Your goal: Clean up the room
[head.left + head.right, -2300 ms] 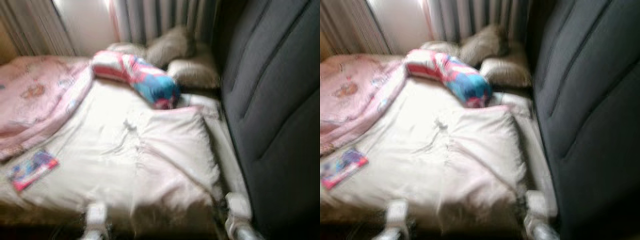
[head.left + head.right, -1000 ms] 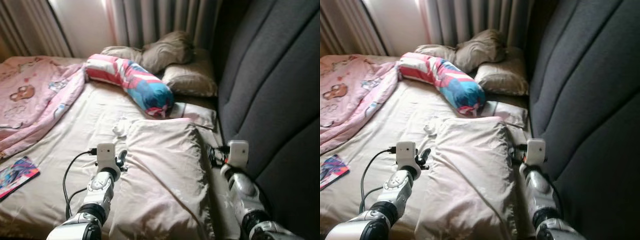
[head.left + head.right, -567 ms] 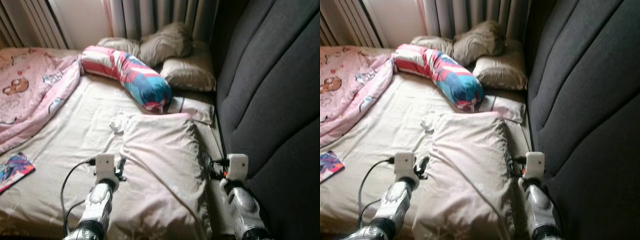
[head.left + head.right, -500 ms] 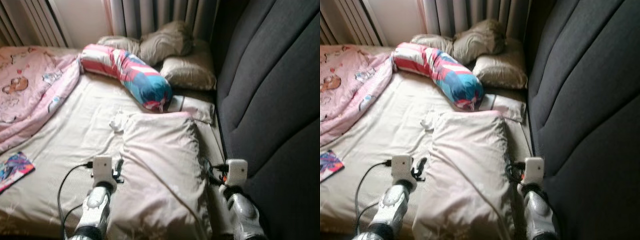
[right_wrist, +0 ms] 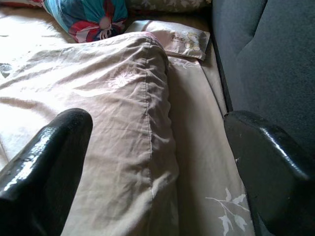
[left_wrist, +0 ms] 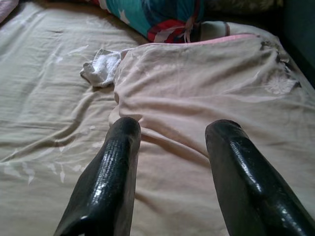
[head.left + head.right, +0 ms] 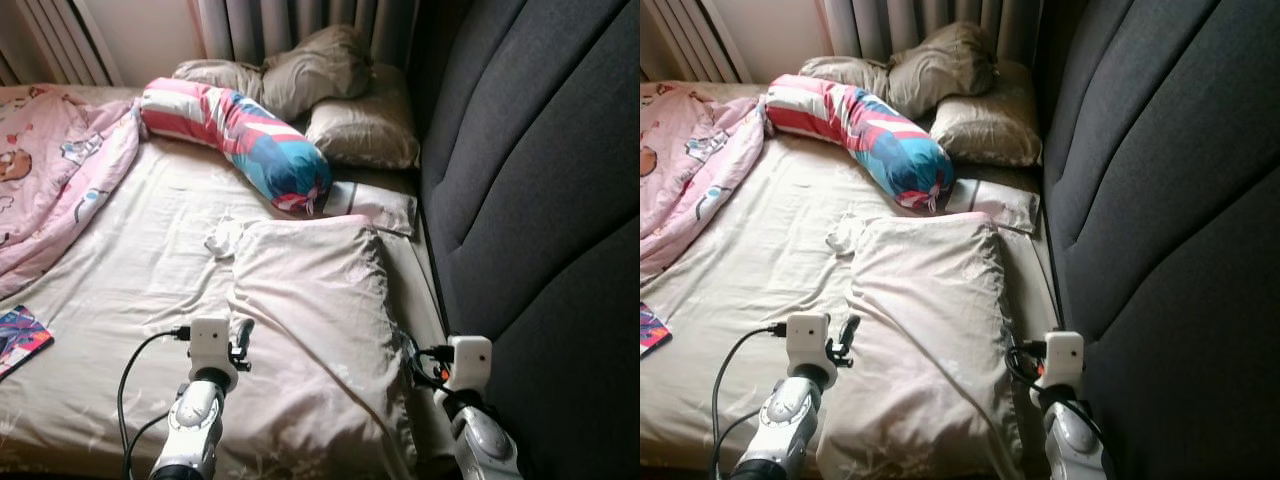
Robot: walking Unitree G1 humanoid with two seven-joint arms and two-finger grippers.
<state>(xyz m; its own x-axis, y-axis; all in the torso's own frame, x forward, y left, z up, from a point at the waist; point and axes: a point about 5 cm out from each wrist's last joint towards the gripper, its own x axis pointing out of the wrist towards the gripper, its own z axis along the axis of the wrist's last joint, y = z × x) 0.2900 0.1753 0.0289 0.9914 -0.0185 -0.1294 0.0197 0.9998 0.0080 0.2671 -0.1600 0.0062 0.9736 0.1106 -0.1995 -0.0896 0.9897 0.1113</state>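
Observation:
A large beige pillow (image 7: 310, 320) lies crumpled in the middle of the bed. My left gripper (image 6: 174, 127) is open, well above the sheet at the pillow's left edge, its fingers (image 7: 240, 335) holding nothing. My right gripper (image 5: 160, 120) is open wide at the pillow's right edge, close to the dark headboard (image 7: 540, 200). A small white crumpled cloth (image 7: 222, 237) lies at the pillow's far left corner. A striped red, white and blue bolster (image 7: 240, 130) lies beyond it.
A small flat printed pillow (image 7: 375, 205) sits by the headboard, and brown pillows (image 7: 350, 110) are piled at the far end. A pink blanket (image 7: 50, 190) is heaped on the left. A colourful book (image 7: 18, 340) lies near the bed's left edge. Curtains hang behind.
The head view has sharpened and shifted along the bed. Both arms came up into view on either side of the big pillow and now sit lower in the picture. The pillow has not moved.

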